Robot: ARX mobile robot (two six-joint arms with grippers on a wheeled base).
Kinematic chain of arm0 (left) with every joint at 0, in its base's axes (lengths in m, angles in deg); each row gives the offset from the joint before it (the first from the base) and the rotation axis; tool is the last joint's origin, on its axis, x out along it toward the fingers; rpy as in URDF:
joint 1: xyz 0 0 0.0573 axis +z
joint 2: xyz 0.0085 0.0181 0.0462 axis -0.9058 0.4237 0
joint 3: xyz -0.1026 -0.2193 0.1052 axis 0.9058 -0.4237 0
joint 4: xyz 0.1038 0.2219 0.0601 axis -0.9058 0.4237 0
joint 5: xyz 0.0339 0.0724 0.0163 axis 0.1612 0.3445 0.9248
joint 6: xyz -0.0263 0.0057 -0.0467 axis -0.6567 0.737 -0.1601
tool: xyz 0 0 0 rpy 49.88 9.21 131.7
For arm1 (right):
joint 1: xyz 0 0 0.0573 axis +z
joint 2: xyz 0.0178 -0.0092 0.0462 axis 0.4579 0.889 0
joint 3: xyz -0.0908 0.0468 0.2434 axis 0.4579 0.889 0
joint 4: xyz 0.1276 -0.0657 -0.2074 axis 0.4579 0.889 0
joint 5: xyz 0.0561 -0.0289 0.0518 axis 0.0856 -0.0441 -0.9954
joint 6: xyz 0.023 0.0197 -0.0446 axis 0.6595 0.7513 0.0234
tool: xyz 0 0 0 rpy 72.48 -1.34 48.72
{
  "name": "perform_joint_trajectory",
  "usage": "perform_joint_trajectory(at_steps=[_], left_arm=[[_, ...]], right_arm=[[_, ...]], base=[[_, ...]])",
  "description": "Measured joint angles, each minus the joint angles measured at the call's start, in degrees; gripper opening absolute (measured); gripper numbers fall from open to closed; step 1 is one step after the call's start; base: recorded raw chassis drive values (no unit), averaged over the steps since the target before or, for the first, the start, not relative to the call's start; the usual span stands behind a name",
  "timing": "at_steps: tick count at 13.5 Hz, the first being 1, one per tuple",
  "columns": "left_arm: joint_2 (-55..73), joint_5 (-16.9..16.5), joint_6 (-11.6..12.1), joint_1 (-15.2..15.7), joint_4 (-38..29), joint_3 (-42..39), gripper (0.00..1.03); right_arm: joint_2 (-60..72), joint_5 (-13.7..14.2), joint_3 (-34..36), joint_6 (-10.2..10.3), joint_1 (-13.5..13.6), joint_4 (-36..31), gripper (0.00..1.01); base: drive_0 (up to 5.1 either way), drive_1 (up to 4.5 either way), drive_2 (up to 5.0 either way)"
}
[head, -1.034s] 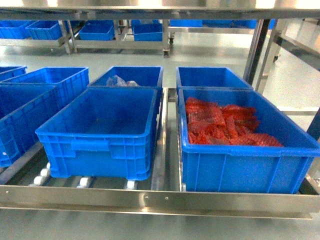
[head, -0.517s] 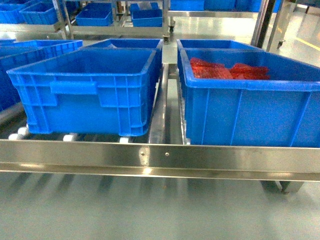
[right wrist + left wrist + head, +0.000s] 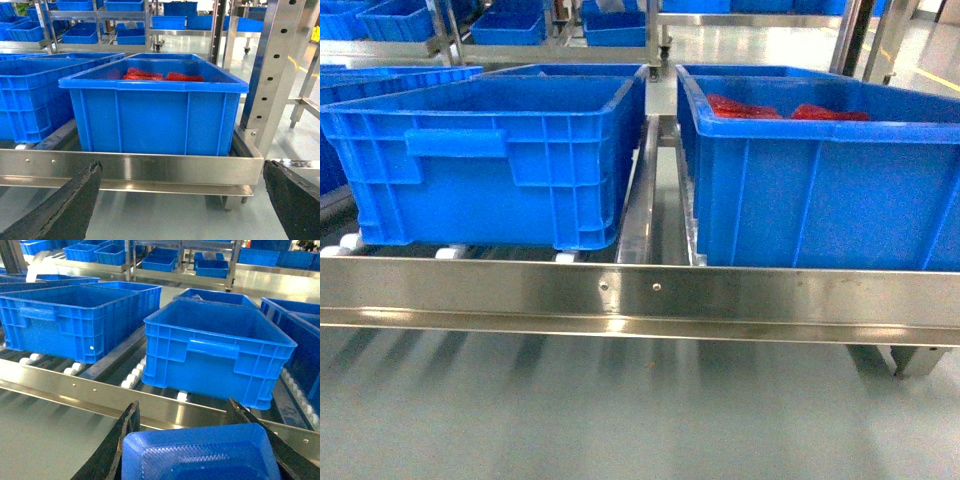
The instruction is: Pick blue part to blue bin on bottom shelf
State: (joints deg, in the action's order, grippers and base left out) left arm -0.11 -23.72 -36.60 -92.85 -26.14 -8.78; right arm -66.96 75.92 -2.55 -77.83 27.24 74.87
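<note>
The left hand (image 3: 200,450) is holding the blue part (image 3: 200,455) low in the left wrist view, its 2 dark fingers (image 3: 117,445) pressing against the part's sides, so the piece is riding between them above the floor, short of the shelf's steel front rail (image 3: 75,390). Held this way, the part is probably being carried toward the shelf, not yet over any crate. Straight ahead of that hand and just beyond the rail, the blue bin (image 3: 215,352) is sitting on white rollers (image 3: 132,380), its open top facing up and its inside looking empty; that open mouth is likely why it suits a drop from above. In the head view the same bin (image 3: 490,160) is standing left of the steel divider (image 3: 640,190).

To the right of the divider, the crate with red bubble-wrap bags (image 3: 820,180) is resting directly in front of the right hand (image 3: 185,205). That hand is spread wide, with nothing between its fingers (image 3: 70,205), probably idling while the left does the carrying.
</note>
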Motion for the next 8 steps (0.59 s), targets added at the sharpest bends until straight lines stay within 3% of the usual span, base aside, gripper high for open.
perform_joint_trajectory(at_steps=[1, 8], left_arm=[[0.0, 0.0, 0.0, 0.0, -0.1, 0.0, 0.43], [0.1, 0.0, 0.0, 0.0, 0.0, 0.0, 0.43]], right_arm=[[0.0, 0.0, 0.0, 0.0, 0.0, 0.0, 0.98], [0.0, 0.0, 0.0, 0.0, 0.0, 0.0, 0.98]], base=[[0.0, 0.0, 0.0], [-0.2, 3.93, -4.3]])
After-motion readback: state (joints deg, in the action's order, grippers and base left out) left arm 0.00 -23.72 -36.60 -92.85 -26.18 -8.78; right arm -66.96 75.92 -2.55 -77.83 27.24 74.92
